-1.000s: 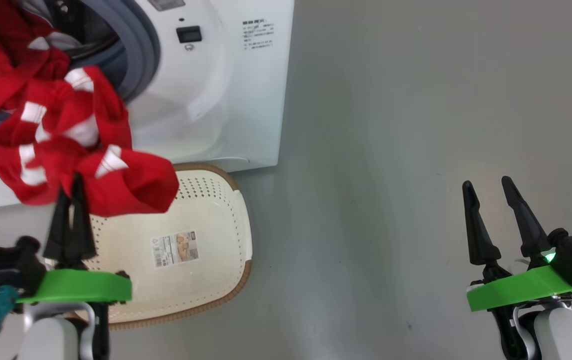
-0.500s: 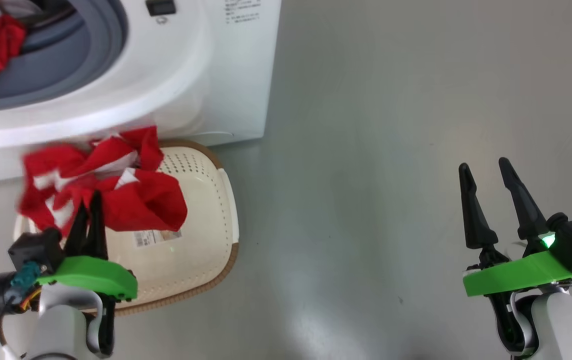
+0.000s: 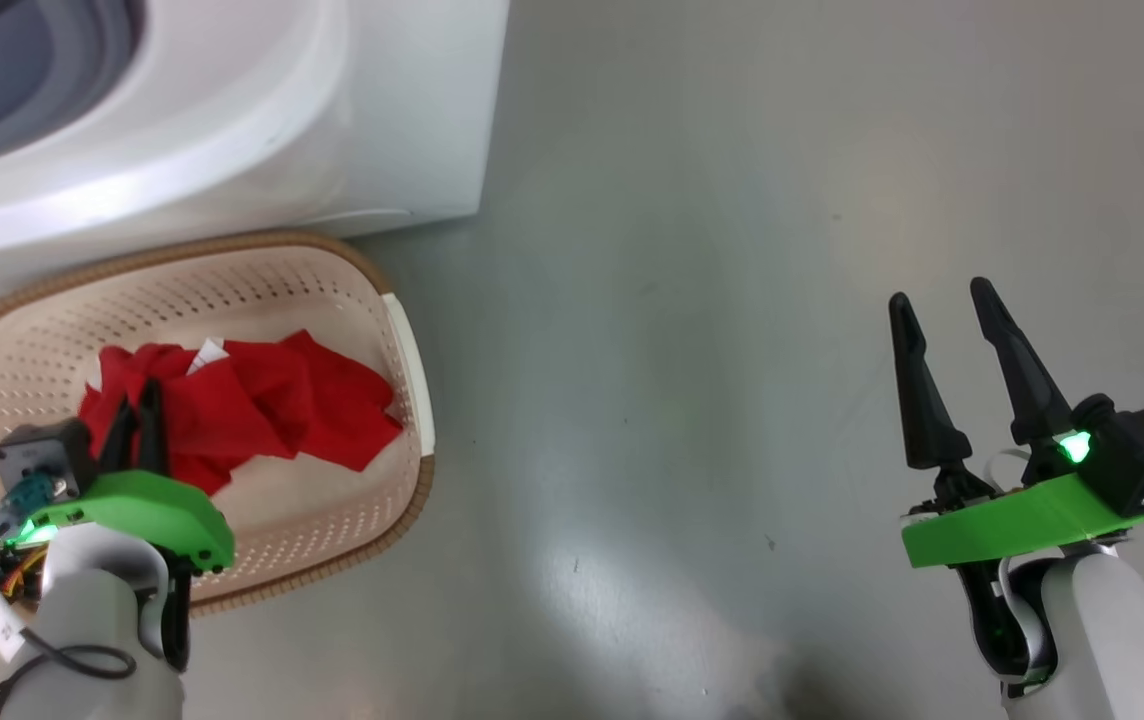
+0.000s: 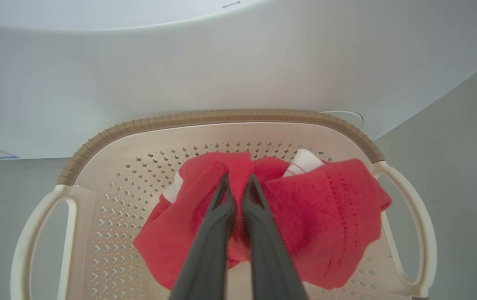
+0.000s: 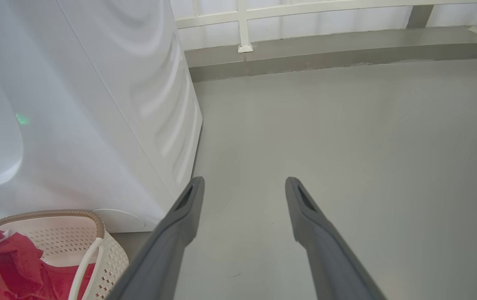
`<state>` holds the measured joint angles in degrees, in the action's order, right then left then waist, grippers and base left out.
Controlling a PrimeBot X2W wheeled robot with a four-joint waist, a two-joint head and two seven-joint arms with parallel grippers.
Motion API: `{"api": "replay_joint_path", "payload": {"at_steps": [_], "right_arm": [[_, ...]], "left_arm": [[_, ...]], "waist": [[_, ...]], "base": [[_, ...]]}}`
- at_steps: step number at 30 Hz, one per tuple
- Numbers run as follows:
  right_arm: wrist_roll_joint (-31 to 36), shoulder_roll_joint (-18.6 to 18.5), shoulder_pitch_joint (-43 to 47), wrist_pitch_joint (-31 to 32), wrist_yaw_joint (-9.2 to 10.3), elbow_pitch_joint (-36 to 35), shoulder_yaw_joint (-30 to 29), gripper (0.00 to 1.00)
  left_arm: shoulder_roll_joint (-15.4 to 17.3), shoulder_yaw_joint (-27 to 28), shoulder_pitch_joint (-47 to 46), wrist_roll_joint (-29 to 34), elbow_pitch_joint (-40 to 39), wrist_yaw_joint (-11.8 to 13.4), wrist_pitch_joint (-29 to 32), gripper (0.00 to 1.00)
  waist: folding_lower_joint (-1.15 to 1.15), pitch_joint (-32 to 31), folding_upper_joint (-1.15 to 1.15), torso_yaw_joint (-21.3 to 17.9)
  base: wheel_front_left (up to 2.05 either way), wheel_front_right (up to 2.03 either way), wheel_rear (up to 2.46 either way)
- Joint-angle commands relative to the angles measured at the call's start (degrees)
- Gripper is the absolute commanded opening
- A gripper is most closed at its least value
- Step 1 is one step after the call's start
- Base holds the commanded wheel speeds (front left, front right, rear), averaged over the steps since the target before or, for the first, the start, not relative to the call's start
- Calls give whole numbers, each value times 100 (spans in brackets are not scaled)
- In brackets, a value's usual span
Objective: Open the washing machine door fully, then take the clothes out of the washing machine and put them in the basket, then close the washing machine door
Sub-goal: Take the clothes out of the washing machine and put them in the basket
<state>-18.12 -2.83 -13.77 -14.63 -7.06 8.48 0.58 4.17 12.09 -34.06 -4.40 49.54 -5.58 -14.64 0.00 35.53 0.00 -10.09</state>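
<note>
The red clothes lie bunched inside the cream basket, which stands on the floor against the front of the white washing machine. My left gripper reaches down into the basket, shut on a fold of the clothes; in the left wrist view the left gripper pinches red fabric under the basket's brown rim. Far to the right, my right gripper hangs open above bare floor, holding nothing. The washing machine door opening is partly in view.
Grey floor stretches to the right of the machine. In the right wrist view the open right gripper points past the machine's side toward a white railing and a low step; the basket sits at lower left.
The camera has tilted down. My left gripper has brought the red clothes down from the drum opening into the basket. The right gripper has stayed open in place.
</note>
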Motion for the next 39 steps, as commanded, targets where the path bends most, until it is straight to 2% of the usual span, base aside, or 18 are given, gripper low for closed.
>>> {"api": "replay_joint_path", "payload": {"at_steps": [1, 15, 16, 18, 19, 20, 21, 30, 39], "right_arm": [[-56, -8, -11, -37, -43, -132, 158, 100], [-69, -6, -235, -37, -43, -181, 346, 100], [-66, -6, -240, -37, -43, -183, 348, 100], [-63, -6, -244, -37, -43, -180, 352, 100], [-60, -5, -243, -37, -43, -176, 354, 100], [-58, -5, -243, -37, -43, -173, 353, 100], [-54, -5, -241, -37, -43, -167, 351, 100], [-24, -5, -221, -37, -43, -134, 315, 100], [27, -6, -59, -37, -43, -4, 290, 100]], "left_arm": [[207, 136, -3, 81, 42, 58, -36, 0], [298, 61, -709, 157, 816, 115, -36, 0], [294, 64, -738, 148, 852, 117, -36, 5], [291, 63, -777, 141, 909, 122, -36, 35], [290, 63, -787, 140, 923, 128, -36, 65], [289, 62, -797, 139, 933, 135, -36, 89], [289, 59, -799, 141, 933, 139, -36, 100], [269, 207, -724, 12, 839, 176, -36, 100], [92, 441, -188, -125, 280, 94, -36, 100]], "waist": [[0, 202, 0, -65], [0, 798, 0, -9], [0, 809, 0, -2], [0, 809, 0, 6], [0, 801, 0, 7], [0, 794, 0, 8], [0, 771, 0, 11], [0, 560, 0, 64], [0, -102, 0, 245]], "base": [[0, 0, 0], [0, 0, 0], [0, 0, 0], [0, 0, 0], [0, 0, 0], [0, 0, 0], [0, 0, 0], [0, 0, 0], [0, 0, 0]]}}
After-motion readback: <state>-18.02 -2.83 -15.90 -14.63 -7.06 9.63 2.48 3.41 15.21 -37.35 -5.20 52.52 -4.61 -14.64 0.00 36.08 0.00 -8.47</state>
